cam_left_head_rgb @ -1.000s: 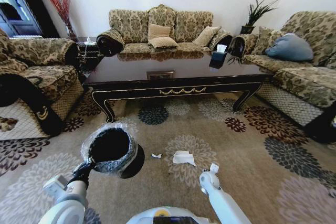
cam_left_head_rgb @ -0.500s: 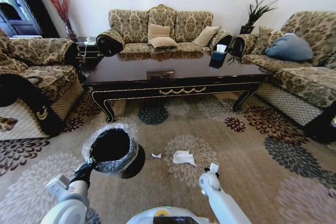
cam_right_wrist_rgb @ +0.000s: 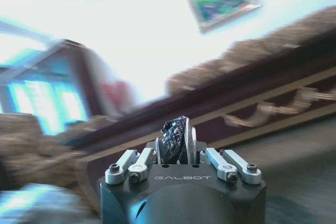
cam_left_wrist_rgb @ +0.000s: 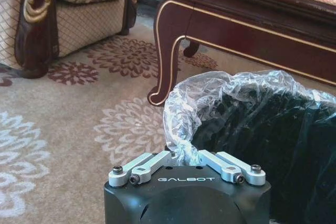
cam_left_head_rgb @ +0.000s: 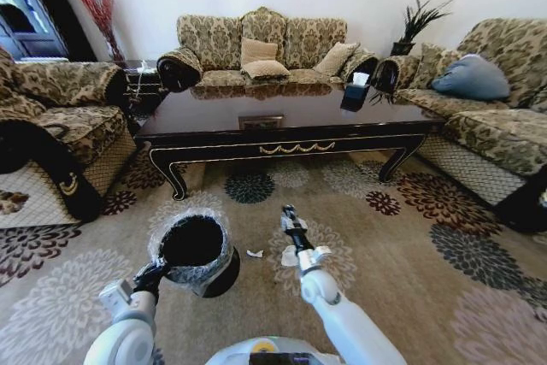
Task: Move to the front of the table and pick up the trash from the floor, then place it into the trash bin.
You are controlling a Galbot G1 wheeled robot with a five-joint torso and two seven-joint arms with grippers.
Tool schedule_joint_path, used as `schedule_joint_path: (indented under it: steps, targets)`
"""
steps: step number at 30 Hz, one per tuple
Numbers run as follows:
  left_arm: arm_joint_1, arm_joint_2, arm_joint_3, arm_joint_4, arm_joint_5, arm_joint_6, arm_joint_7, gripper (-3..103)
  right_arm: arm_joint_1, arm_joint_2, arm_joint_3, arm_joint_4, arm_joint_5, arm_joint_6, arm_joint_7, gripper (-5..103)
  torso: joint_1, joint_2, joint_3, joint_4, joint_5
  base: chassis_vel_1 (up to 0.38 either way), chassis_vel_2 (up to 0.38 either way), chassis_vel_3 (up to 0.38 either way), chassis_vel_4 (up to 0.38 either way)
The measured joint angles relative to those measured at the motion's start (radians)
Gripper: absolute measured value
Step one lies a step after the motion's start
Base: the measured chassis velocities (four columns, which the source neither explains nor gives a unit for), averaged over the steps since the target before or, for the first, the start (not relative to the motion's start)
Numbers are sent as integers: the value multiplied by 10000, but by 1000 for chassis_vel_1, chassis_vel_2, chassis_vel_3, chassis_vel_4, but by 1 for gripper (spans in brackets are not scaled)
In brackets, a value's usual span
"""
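Bright, even daylight fills the room in the head view, with a window at the far left. The glossy table [cam_left_head_rgb: 291, 121] mirrors the sofa cushions on its top. Straight lines bow at the edges from wide-lens distortion. The left wrist view is sharp and softly lit. The right wrist view is smeared with motion blur, its wall washed out white.

the table [cam_left_head_rgb: 291, 121] is glossy dark brown wood with gold trim along its apron and legs. the trash bin [cam_left_head_rgb: 195, 250] is black under a crinkled translucent grey liner. at its 3 o'clock the scrap [cam_left_head_rgb: 254, 254] and crumpled paper [cam_left_head_rgb: 289, 257] are white. the carpet [cam_left_head_rgb: 410, 245] is beige with maroon, navy and cream flower medallions. the sofas [cam_left_head_rgb: 256, 49] wear olive-gold damask.
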Motion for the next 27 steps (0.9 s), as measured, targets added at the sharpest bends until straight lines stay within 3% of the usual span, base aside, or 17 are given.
schedule_joint_path:
  steps: [4,14,27]
  targets:
    - [-309,219,110,609,-30,10,-14,4,387,-267,-859,300,0,357,-435,30,1,0,0,1,-1,0,0,0,0]
    - [-1198,476,274,1444,-363,169,-68,4,1091,-584,-2553,7,-651,960,-565,30,1,0,0,0,0,0,0,0,0]
    - [-1459,-192,1103,1809,51,-130,19,4,1393,-81,-3465,-615,-923,1022,-518,30,1,0,0,1,2,0,0,0,0]
